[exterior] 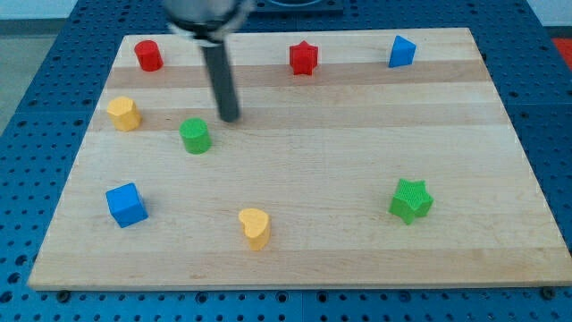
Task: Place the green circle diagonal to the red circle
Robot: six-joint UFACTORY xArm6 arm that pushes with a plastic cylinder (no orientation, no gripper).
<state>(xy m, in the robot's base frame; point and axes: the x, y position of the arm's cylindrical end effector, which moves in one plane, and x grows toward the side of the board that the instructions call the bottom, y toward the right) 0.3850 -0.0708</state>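
Observation:
The green circle (195, 136) sits on the wooden board in the view's left half. The red circle (148, 55) stands near the board's top left corner, up and to the left of the green one. My tip (230, 117) rests on the board just right of and slightly above the green circle, a small gap apart from it. The dark rod rises from the tip toward the view's top.
A yellow block (124, 114) lies left of the green circle. A red star (304, 58) and a blue block (402, 52) sit along the top. A blue cube (126, 204), a yellow heart (255, 227) and a green star (411, 199) lie lower down.

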